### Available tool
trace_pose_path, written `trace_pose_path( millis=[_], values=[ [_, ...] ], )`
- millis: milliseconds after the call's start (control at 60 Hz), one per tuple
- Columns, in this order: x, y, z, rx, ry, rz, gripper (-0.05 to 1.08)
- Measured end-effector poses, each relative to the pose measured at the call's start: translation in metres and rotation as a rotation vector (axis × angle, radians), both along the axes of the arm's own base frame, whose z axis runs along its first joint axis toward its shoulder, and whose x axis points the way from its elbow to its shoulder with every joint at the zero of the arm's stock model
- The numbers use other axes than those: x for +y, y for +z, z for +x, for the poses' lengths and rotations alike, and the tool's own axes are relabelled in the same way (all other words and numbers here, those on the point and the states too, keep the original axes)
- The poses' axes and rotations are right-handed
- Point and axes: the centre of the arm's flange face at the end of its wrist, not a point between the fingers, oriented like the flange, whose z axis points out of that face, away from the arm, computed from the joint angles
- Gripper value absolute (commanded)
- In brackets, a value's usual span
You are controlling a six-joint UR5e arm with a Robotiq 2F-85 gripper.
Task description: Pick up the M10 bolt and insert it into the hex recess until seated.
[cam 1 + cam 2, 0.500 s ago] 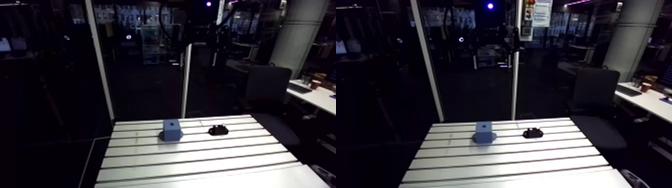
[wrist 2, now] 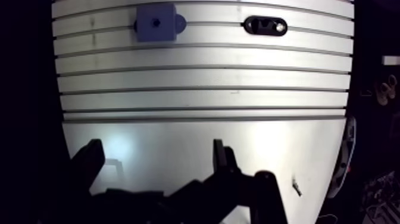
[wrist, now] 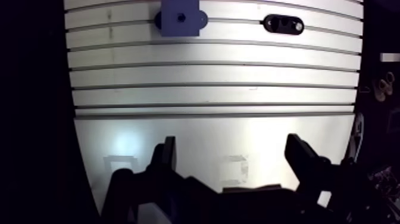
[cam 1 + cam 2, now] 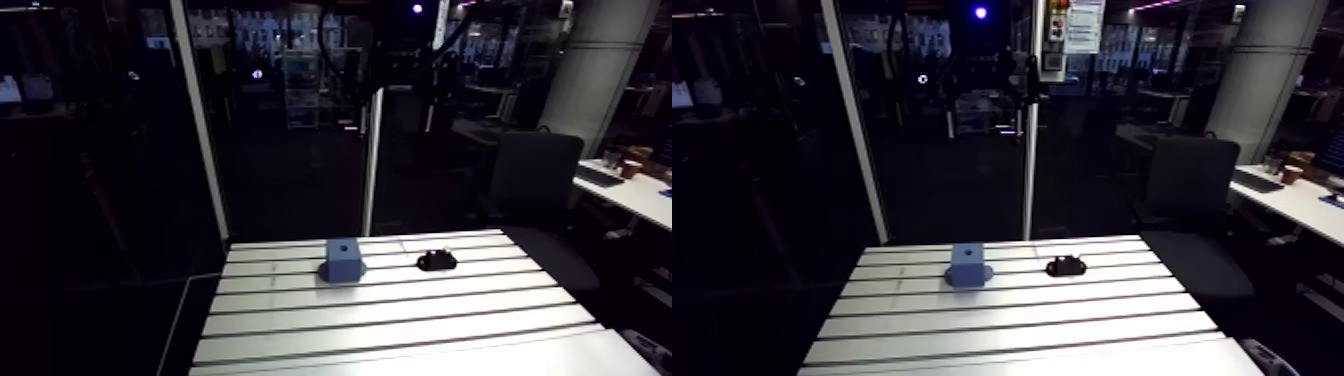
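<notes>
A blue block (image 4: 343, 259) with a hexagonal hole in its top stands near the far edge of the slotted table (image 4: 400, 320). To its right lies a small black oval holder (image 4: 436, 261) with two openings; the bolt itself is too small and dark to make out. In the wrist view the block (image 3: 181, 16) and the holder (image 3: 283, 24) are far ahead of my gripper (image 3: 232, 150). It hangs open over the smooth near part of the table, fingers (image 3: 168, 156) wide apart with nothing between them. The arm view does not show the gripper.
Several slots run across the table between my gripper and the two objects. A white upright post (image 4: 372, 160) stands just behind the table's far edge. The table's left edge (image 3: 71, 113) drops off into darkness.
</notes>
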Motion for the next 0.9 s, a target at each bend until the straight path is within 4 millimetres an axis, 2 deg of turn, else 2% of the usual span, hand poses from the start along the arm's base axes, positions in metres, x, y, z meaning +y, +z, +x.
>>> trace_pose_path(
  millis=[233,350,900],
  values=[
    [0.002,-0.001,-0.002,0.008,-0.002,0.002,0.0],
    [0.01,-0.005,-0.005,0.024,-0.003,0.006,0.0],
    [0.103,-0.053,-0.029,0.093,-0.074,0.029,0.0]
  ],
)
